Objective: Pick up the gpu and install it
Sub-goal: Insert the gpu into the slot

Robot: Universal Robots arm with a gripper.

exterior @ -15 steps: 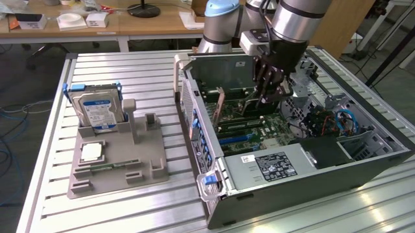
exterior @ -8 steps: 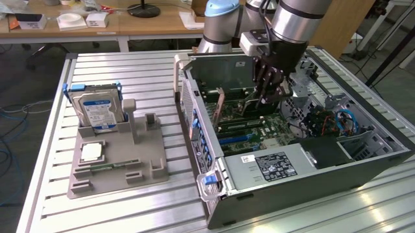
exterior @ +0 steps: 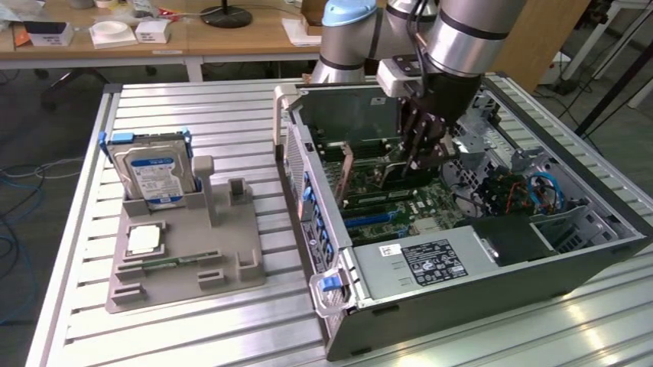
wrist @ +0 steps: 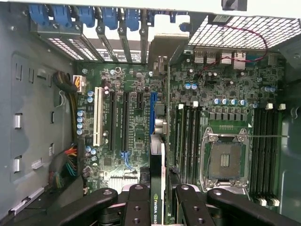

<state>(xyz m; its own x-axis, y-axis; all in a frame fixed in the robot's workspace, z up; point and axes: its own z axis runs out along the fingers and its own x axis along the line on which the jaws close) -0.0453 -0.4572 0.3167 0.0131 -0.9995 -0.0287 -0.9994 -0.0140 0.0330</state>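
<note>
In the exterior view, the arm reached down from the upper right of the frame into the open computer case (exterior: 464,306). The case lay on its side on the slatted table (exterior: 204,99) with the motherboard facing upward (the sensible way to lower a card straight in). The gripper (exterior: 420,157) hung just above the board in the upper middle of the frame. Its dark fingers merged with the dark parts behind, so what it carried was hard to make out there. At the left of the frame the hard drive (exterior: 153,172) stood upright in the grey holder (exterior: 183,264), with the processor chip (exterior: 143,241) lying flat in front of it, both well apart from the case. In the wrist view, the two black fingers (wrist: 136,207) pinched the gpu (wrist: 158,188) edge-on between them. The card stood in line with the blue slot (wrist: 153,113), its bracket end toward the rear openings with blue clips (wrist: 94,16), probably so it could seat squarely. Its contact edge was hidden beneath it, so whether it had met the slot could not be told. The processor socket (wrist: 223,162) nearby sat empty.
</note>
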